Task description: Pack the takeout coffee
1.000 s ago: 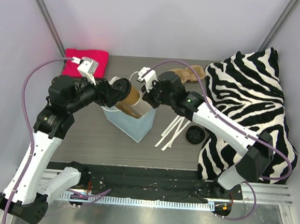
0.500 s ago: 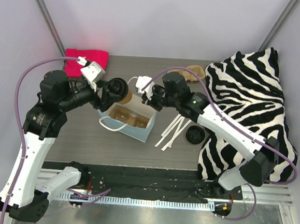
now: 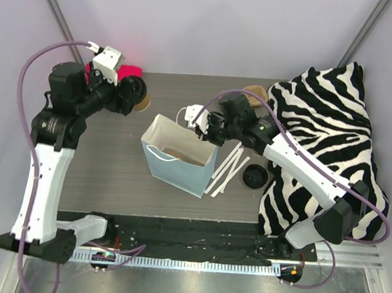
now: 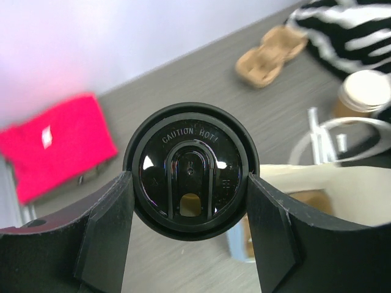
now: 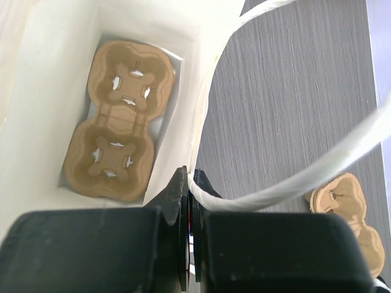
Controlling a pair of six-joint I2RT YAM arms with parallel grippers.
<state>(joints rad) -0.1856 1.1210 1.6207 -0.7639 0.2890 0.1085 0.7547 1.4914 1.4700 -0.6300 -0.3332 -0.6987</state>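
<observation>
Takeout coffee (image 4: 190,159) sits clamped between left end effector (image 4: 190,201) fingers, lid toward its camera. Probably light, crushable paper with a slick lid; grip the stiff rim. Right end effector (image 5: 190,244) is pinched shut on bag handle (image 5: 287,177).

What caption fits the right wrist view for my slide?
Inside the paper bag, a pulp carrier lies flat while the right gripper pinches the white handle at the rim.

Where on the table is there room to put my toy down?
Bare table lies between the blue bag and the left arm. Another patch sits behind the bag, between the red cloth and the cup carrier. Right of the bag is crowded: white strips, black lid, zebra cloth.
</observation>
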